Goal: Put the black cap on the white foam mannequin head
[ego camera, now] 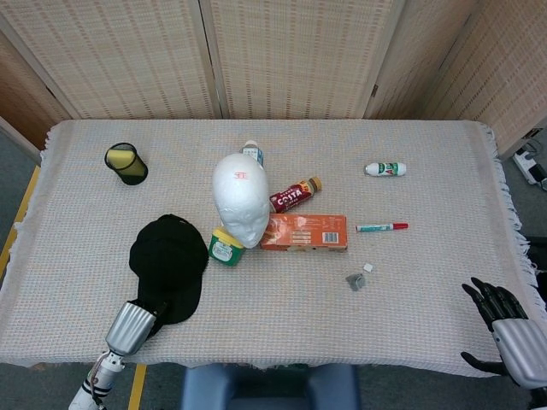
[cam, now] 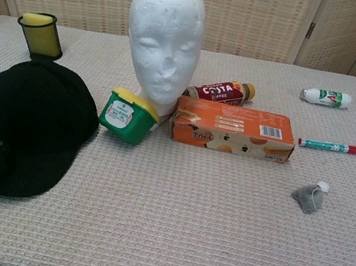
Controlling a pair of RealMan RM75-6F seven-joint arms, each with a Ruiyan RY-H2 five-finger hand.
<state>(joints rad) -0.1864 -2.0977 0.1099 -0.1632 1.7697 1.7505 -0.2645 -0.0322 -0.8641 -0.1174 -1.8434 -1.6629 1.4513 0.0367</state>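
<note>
Labels first: brown bottle [cam: 221,90] lying behind the orange carton [cam: 232,128] reads "COSTA" in white on red; smaller print below it is too small to read. Carton carries a barcode and cookie pictures, text illegible. Green tub [cam: 124,116] with a yellow lid has a white label I cannot read. Small white bottle [cam: 325,97], far right, has a green label, unreadable. Red-and-teal marker [cam: 333,146] lies right of the carton; a grey tea bag [cam: 308,196] sits nearer.

White foam mannequin head [cam: 163,42] stands upright mid-table, touching the tub on its left and the carton on its right. A small red mark shows on its crown in the head view.

Black cap [cam: 30,124] lies flat on the cloth [ego camera: 410,290], near left, well apart from the foam head's top, crown toward the tub, brim toward me.

My left hand [ego camera: 131,327] is at the near edge of the brim, fingers over and under it, gripping the brim. My right hand [ego camera: 504,325] hangs off the near right corner, fingers spread, holding nothing.

Black mesh cup [cam: 40,35] with yellow contents, far left.
</note>
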